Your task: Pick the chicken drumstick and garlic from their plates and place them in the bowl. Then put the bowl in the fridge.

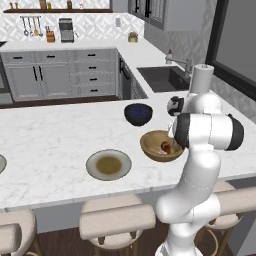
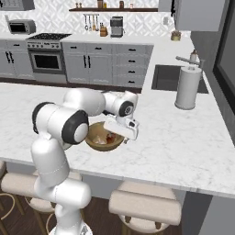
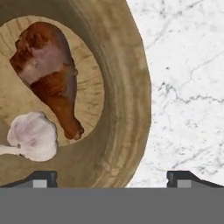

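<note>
The white marble counter carries the things. In the left base view, the tan bowl rests on it right of centre, with the dark blue bowl near it at eleven o'clock. A grey-tan plate lies at the tan bowl's eight o'clock, apart from it. A paper towel roll stands at the bowl's one o'clock.

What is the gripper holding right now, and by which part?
Nothing. The gripper is open, its fingertips straddling the wooden bowl's rim without touching it. The drumstick and garlic lie loose in the bowl.
</note>
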### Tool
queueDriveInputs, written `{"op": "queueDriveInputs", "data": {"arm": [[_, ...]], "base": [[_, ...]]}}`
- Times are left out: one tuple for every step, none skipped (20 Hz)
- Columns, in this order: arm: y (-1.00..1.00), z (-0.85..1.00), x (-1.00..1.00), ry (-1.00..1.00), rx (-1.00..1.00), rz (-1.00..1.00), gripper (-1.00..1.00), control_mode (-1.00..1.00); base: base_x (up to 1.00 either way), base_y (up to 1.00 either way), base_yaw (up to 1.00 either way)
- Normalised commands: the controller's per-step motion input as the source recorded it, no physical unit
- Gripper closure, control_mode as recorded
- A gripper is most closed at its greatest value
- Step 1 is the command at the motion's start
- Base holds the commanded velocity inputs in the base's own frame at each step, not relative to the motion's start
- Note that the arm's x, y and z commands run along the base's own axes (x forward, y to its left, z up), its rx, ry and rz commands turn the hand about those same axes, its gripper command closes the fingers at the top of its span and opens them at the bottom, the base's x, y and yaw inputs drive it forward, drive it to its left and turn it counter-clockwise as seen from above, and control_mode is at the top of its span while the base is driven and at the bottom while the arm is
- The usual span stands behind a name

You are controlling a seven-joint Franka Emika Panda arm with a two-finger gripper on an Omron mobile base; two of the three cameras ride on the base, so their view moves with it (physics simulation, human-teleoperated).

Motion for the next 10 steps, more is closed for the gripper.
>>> {"op": "queueDriveInputs", "data": {"arm": [[0.00,-0.26,0.43,0.00,0.00,0.00,-1.00,-1.00],[0.00,-0.26,0.44,0.00,0.00,0.00,-1.00,-1.00],[0.00,-0.29,0.48,0.00,0.01,0.00,-1.00,-1.00],[0.00,-0.32,0.49,0.00,0.02,0.00,-1.00,-1.00],[-0.02,-0.39,0.49,0.00,0.02,0.00,-1.00,-1.00],[-0.12,-0.44,0.45,0.00,0.01,0.00,-1.00,-1.00],[-0.18,-0.49,0.36,0.00,0.00,0.00,-1.00,-1.00],[-0.24,-0.46,0.20,0.00,0.00,0.00,-1.00,-1.00],[-0.14,-0.44,0.01,0.00,0.00,0.00,-1.00,-1.00],[0.00,-0.40,0.00,0.00,0.00,0.00,-1.00,-1.00]], "base": [[0.00,0.00,0.00],[0.00,0.00,0.00],[0.00,0.00,0.00],[0.00,0.00,0.00],[0.00,0.00,0.00],[0.00,0.00,0.00],[0.00,0.00,0.00],[0.00,0.00,0.00],[0.00,0.00,0.00],[0.00,0.00,0.00]]}}
